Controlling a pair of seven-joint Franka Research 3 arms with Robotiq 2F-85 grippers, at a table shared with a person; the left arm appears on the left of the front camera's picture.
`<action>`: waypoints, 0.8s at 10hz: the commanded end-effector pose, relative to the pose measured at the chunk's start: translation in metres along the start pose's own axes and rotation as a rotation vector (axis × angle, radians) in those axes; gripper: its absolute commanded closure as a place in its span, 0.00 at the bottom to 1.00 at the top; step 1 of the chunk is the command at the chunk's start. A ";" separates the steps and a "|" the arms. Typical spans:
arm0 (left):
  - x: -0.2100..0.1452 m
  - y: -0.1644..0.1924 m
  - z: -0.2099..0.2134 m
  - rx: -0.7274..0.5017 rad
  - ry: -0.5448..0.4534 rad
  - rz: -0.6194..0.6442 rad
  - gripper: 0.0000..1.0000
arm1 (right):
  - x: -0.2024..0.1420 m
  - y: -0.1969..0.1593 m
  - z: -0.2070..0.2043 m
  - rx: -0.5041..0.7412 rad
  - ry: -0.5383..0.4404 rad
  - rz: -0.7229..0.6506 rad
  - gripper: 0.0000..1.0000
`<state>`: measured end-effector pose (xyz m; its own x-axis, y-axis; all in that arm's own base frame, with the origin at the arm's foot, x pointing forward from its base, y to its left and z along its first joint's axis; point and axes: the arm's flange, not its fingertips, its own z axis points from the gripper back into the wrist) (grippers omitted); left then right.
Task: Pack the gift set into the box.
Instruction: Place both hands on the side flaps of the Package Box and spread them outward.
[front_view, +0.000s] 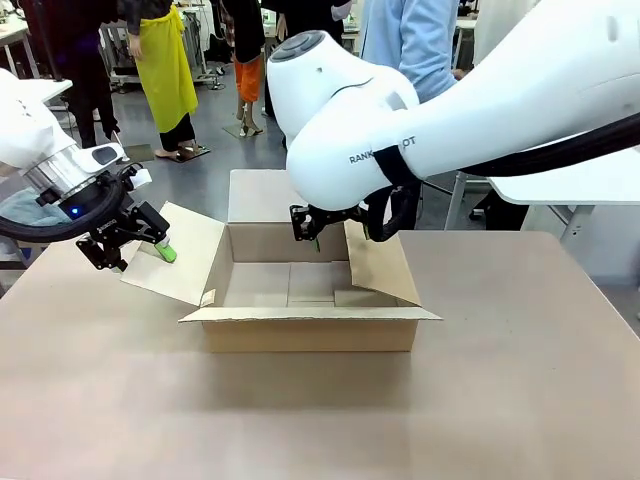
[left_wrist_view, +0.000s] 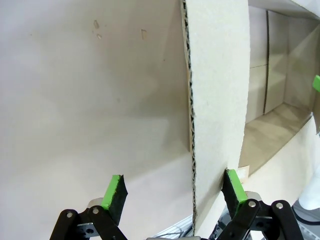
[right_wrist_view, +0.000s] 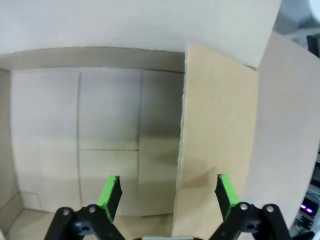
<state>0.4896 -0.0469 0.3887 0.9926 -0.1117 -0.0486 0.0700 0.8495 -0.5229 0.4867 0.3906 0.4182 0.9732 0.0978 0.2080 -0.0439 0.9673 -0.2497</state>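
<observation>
Tan table (front_view: 100, 400), open box (front_view: 310, 335), both jaws spread, the right one astride a side-flap edge (left_wrist_view: 190, 100).

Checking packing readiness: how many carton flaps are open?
4: far flap upright; left flap folded outward; right flap straddled by the right gripper; near flap folded outward.

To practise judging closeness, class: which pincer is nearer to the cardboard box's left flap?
Left. The left pincer is beside the left flap, jaws open. The right pincer is across the box, straddling the right flap near the far wall.
</observation>
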 end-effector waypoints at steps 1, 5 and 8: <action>-0.003 0.000 0.001 0.020 -0.005 0.003 0.00 | 0.013 -0.002 -0.001 -0.083 -0.008 -0.072 0.00; -0.003 0.000 0.001 0.020 -0.005 0.003 0.00 | 0.015 -0.058 0.003 -0.144 -0.028 -0.210 0.00; -0.003 0.000 0.001 0.020 -0.005 0.003 0.00 | 0.011 -0.123 0.015 -0.035 -0.014 -0.247 0.00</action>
<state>0.4896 -0.0469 0.3889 0.9926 -0.1116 -0.0479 0.0703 0.8496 -0.5227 0.5130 0.3016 0.4708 0.9479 -0.1285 0.2916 0.2136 0.9354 -0.2819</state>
